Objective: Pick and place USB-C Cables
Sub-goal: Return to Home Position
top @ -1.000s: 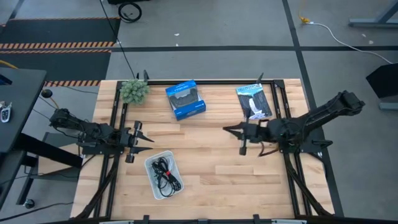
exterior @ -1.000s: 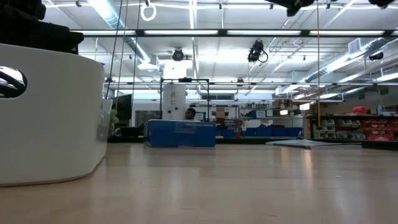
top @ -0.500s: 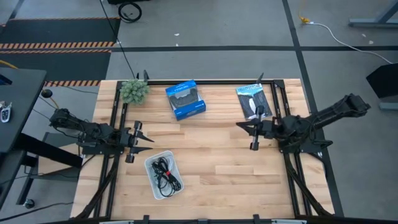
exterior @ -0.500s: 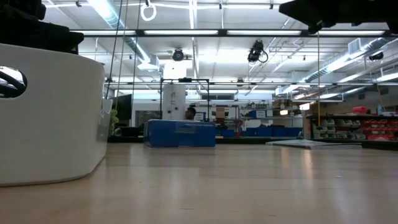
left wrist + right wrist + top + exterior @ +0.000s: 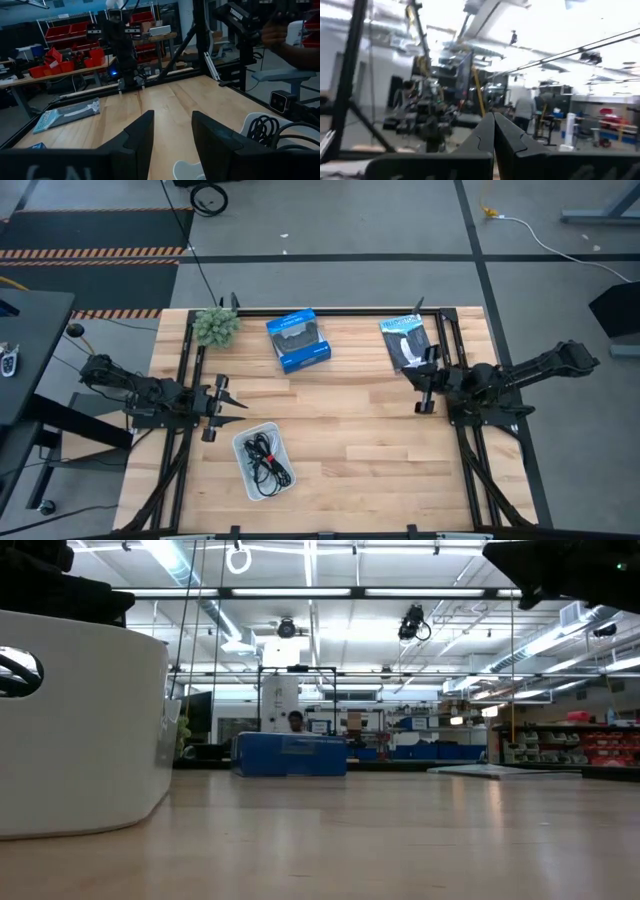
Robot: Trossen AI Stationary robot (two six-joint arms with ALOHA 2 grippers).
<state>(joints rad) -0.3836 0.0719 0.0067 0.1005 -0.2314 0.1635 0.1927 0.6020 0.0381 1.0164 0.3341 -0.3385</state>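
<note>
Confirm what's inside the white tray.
Coiled black cables lie inside the white tray, seen from above and from the left wrist. No white or blue-grey cable can be made out; anything under the black coils is covered.

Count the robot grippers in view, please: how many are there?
2, none hidden. The left gripper, open, hangs at the left beside the white tray; the right gripper, shut, hangs at the right near the black-and-white packet.
</note>
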